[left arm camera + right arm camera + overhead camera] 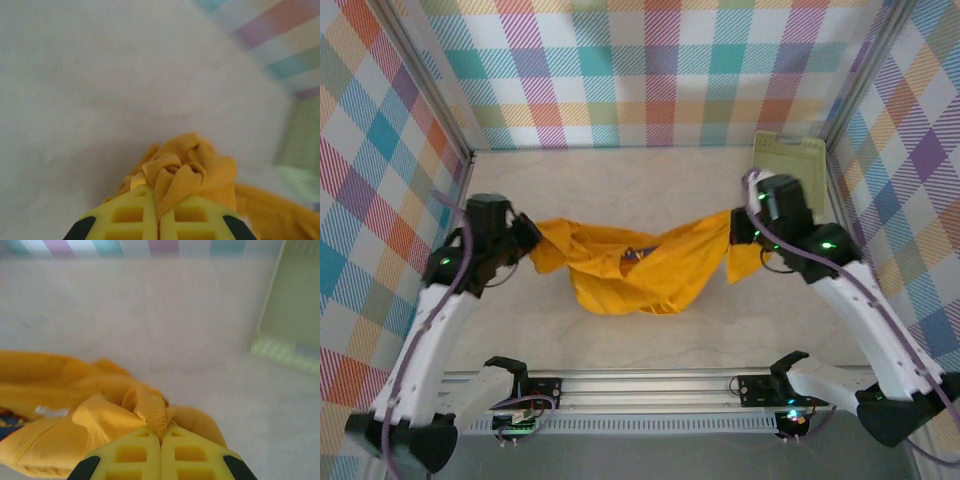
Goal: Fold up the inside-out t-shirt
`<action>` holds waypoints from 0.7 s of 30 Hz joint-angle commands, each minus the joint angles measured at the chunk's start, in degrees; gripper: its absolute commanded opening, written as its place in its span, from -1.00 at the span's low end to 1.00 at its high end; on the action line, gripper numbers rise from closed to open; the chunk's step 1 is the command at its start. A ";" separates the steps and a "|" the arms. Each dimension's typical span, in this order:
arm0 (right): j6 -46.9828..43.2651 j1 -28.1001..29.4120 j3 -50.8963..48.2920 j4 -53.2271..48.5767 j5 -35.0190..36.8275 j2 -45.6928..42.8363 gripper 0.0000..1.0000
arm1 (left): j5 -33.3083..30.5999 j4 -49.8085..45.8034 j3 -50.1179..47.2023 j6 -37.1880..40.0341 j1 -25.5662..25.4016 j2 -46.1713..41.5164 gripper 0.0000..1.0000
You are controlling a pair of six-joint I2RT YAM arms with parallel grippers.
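The left gripper (160, 212) is closed tight on the t-shirt (190, 160). Its yellow fingers (130, 217) pinch a bunched fold of mustard cloth, w/ no gap visible btw. them. The bunch stands up just beyond the fingertips, and more cloth trails off to the right of them. Past the cloth is the pale table (100, 75). Far right, blurred, is a pale green basket (300, 150).

The right gripper (161, 437) is closed in the same way, its fingers (132, 455) meeting on a narrow ridge of cloth. From these fingers the t-shirt (55, 430) spreads to the left, w/ a small white tag (50, 411) and a bit of dark print (6, 427) at the far left. Ahead and right of the fingertips stands the basket (295, 315), well apart from the cloth.

In the top view the left gripper (532, 245) holds one end of the t-shirt (630, 275) and the right gripper (735, 232) holds the other end. The garment hangs btw. the two as a sagging band. Its middle droops toward the near edge; whether it rests on the table (620, 170) I cannot tell. A short flap hangs below the right gripper. The dark print (638, 255) shows approx. in the middle, among folds. The basket (788, 158) is behind the right gripper, in the far corner against the plaid walls (650, 70).
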 commanded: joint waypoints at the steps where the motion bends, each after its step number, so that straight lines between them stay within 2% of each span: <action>1: 6.49 -0.08 -7.88 1.98 3.09 0.30 -1.00 | 1.32 1.38 -8.33 1.90 1.12 2.30 -0.76; 4: 10.01 -0.46 -13.87 2.59 5.11 0.59 -1.00 | -3.40 1.09 -12.32 2.90 1.96 2.73 -0.48; 8: 12.05 -0.47 -18.65 3.90 4.40 -0.83 -1.00 | -10.43 -2.28 -14.34 3.06 4.29 1.24 0.03; 10: 11.10 -0.47 -19.62 4.95 2.38 -1.34 -1.00 | -11.98 -3.93 -13.85 3.86 4.23 -0.70 0.11; 12: 10.61 -0.45 -19.85 5.27 1.57 -1.62 -1.00 | -10.80 -4.46 -12.61 5.94 2.68 -3.02 0.20; 14: 10.21 -0.47 -19.52 5.38 1.55 -1.53 -1.00 | -10.15 -5.28 -11.06 6.69 -1.56 -3.20 0.23; 18: 9.86 -0.47 -18.62 5.86 1.47 -1.05 -1.00 | -11.84 -3.88 -10.02 5.03 -15.69 1.40 0.31; 21: 9.86 -0.47 -18.19 5.93 2.27 -0.70 -1.00 | -10.76 -0.30 -10.31 2.82 -20.96 7.82 0.33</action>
